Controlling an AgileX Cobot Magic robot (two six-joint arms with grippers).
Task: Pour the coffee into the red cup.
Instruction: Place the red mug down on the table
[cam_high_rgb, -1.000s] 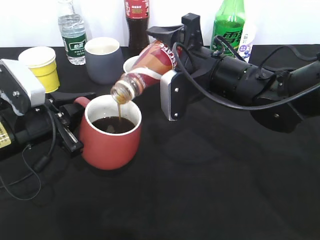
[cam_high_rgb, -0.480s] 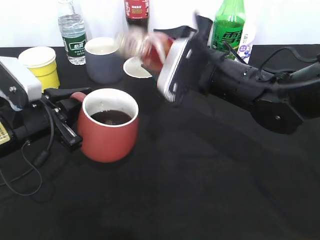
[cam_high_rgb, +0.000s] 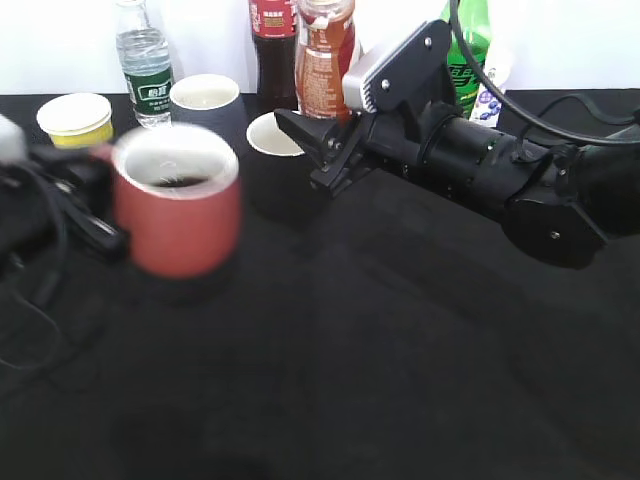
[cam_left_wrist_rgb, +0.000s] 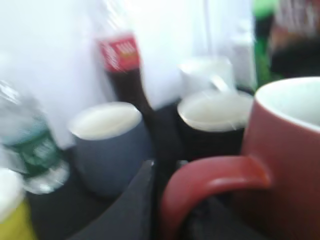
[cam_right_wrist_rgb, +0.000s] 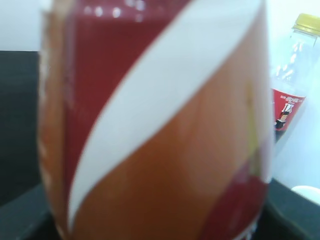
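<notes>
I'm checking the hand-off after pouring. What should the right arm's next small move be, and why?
That depends on whether the pads still touch the coffee bottle, which is unclear; if they do, probably keep hold and carry it to where it is to be set down. The bottle is upright in front of the other bottles, the jaws are beside it, and the red cup already holds dark coffee.

Of the two end effectors, left clamped, loaded; whether the right's pads touch the bottle is unclear.

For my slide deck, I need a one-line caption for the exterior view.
Right claw at the upright coffee bottle, contact unclear; red cup, holding coffee, blurred in motion at the left.
</notes>
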